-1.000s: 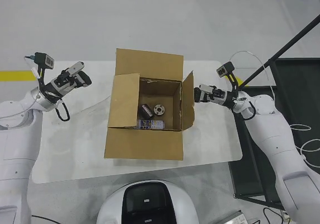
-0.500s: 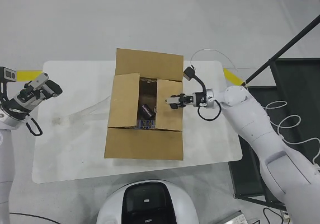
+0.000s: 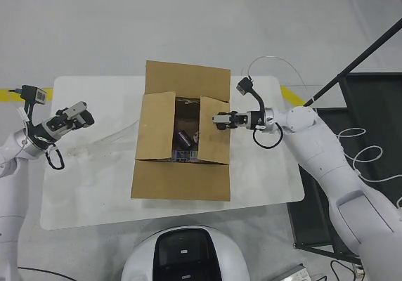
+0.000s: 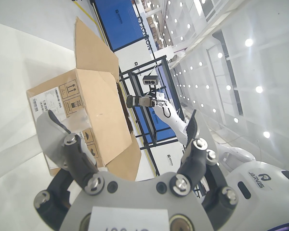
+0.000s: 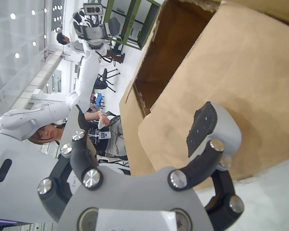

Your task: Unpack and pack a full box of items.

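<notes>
my right gripper (image 3: 217,119), jaws wide, sits at the right flap (image 3: 214,144) of the cardboard box (image 3: 180,181); left gripper (image 3: 80,114), also wide, stands well left.

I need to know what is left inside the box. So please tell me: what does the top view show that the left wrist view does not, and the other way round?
Top view adds: the small dark items lying inside the box, seen through its open top.
Left wrist view adds: the box's labelled outer side wall, and that the left jaws stand open.
Shared: the box with its rear flap spread open, and the right jaws above the right flap.
</notes>
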`<state>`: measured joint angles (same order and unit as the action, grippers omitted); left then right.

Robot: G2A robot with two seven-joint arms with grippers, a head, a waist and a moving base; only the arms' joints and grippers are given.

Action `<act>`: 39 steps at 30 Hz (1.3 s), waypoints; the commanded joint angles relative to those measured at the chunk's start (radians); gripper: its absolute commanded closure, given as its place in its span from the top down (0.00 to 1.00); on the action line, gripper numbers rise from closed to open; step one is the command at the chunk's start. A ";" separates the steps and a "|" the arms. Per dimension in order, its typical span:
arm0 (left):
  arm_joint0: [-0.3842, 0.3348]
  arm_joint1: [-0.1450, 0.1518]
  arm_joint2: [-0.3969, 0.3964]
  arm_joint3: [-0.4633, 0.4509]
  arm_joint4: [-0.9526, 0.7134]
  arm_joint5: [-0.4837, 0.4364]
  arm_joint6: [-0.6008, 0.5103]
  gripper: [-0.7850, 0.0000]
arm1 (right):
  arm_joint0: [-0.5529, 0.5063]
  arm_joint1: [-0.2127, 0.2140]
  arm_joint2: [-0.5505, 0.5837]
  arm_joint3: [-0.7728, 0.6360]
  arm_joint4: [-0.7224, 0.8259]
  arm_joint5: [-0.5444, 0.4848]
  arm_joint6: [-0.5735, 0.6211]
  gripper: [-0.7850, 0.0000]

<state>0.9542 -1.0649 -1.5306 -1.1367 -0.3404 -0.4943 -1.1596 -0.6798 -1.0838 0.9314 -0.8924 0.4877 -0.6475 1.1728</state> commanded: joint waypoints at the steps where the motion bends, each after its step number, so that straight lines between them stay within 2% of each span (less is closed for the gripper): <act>1: -0.062 -0.009 0.047 0.065 -0.014 -0.021 -0.001 1.00 | -0.047 0.035 0.073 -0.054 0.033 0.010 0.010 1.00; 5: -0.181 -0.032 0.135 0.204 0.020 -0.096 0.048 1.00 | -0.164 0.102 0.219 -0.138 0.035 0.038 0.038 1.00; 6: -0.210 -0.036 0.155 0.240 0.089 -0.146 0.105 1.00 | -0.192 0.114 0.252 -0.145 0.030 0.043 0.043 1.00; 8: -0.255 -0.055 0.208 0.301 0.153 -0.177 0.211 1.00 | -0.246 0.131 0.297 -0.165 0.041 0.083 0.051 1.00; 13: -0.339 -0.101 0.324 0.412 0.227 -0.257 0.350 1.00 | -0.332 0.149 0.330 -0.215 0.019 0.187 0.057 1.00; 18: -0.397 -0.132 0.381 0.517 0.262 -0.331 0.439 1.00 | -0.350 0.146 0.312 -0.246 0.035 0.253 0.079 1.00; 37: -0.397 -0.132 0.381 0.517 0.262 -0.331 0.439 1.00 | -0.350 0.146 0.312 -0.246 0.035 0.253 0.079 1.00; 39: -0.394 -0.130 0.377 0.509 0.283 -0.301 0.482 1.00 | -0.358 0.147 0.310 -0.256 0.022 0.280 0.055 1.00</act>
<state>0.5587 -1.1965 -1.1510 -0.6215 -0.0753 -0.8197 -0.7151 -1.0330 -0.9375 1.2424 -1.1416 0.5187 -0.3879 1.2456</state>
